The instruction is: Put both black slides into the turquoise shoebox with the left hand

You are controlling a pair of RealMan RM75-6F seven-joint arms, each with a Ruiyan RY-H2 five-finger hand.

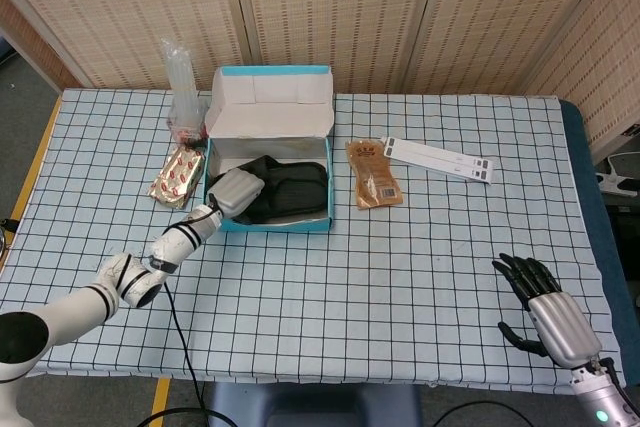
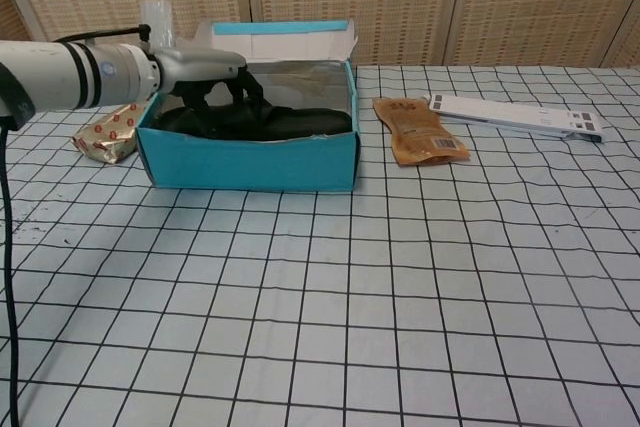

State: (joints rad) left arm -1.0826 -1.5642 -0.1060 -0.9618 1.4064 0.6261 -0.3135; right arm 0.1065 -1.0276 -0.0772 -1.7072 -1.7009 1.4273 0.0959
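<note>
The turquoise shoebox (image 1: 272,224) (image 2: 250,159) stands at the back left of the table, its lid (image 1: 270,102) folded open behind it. Both black slides (image 1: 290,190) (image 2: 262,124) lie flat inside it. My left hand (image 1: 237,192) (image 2: 208,69) hovers over the box's left end, above the rim. Its dark fingers (image 2: 247,90) arch down, spread apart, with the tips at the slides; nothing is lifted. My right hand (image 1: 545,309) hovers over the table's near right corner, fingers apart and holding nothing. The chest view does not show it.
A brown pouch (image 1: 373,175) (image 2: 418,130) lies right of the box, with a long white strip (image 1: 437,158) (image 2: 515,114) beyond it. A foil snack packet (image 1: 176,175) (image 2: 103,134) and a clear plastic bag (image 1: 182,87) sit left of the box. A black cable (image 1: 180,337) trails from my left arm.
</note>
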